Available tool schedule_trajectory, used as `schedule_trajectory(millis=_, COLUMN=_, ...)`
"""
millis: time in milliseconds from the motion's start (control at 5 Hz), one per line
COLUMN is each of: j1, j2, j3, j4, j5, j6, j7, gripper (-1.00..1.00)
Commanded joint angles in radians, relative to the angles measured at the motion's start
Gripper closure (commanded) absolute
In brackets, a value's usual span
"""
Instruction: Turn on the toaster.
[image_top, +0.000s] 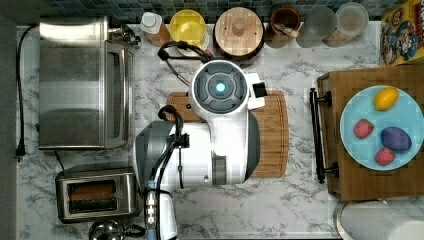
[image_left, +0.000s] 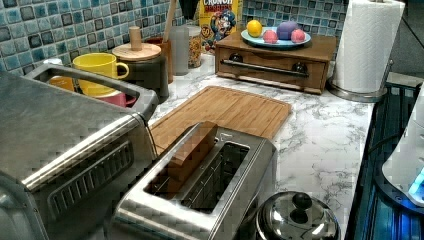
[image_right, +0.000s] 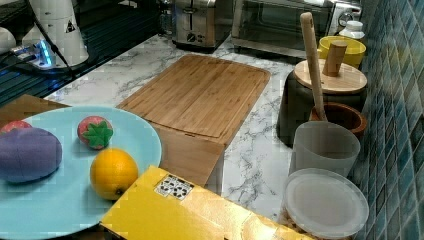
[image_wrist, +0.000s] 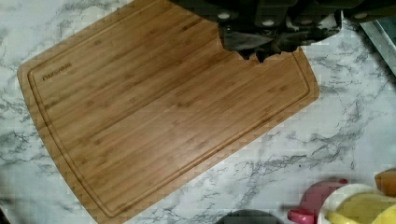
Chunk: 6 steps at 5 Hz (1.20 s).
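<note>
Hanging above the cutting board (image_wrist: 163, 116) in the wrist view, the gripper (image_wrist: 261, 44) is a dark mass whose fingers are nearly pressed together. In the top view the arm (image_top: 215, 135) covers the board's middle. The toaster (image_top: 97, 194) sits at the lower left of the top view, below the toaster oven (image_top: 82, 82), apart from the arm; a brown slice (image_left: 192, 150) stands in one slot in the left view.

The cereal box (image_left: 217, 22) reads "CRUNCH"; other markings are too small to read.
</note>
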Motion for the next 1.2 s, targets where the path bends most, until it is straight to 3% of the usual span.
schedule_trajectory(millis=200, j1=0.077, j2=-0.145, j3=0.088, j4=-0.198, j5=0.082, j6=0.043, j7=-0.11, gripper=1.0)
schedule_trajectory(millis=1200, j1=0.15, j2=-0.264, j3=0.178, j4=-0.499, j5=0.24, j6=0.184, j7=-0.301, gripper=1.0)
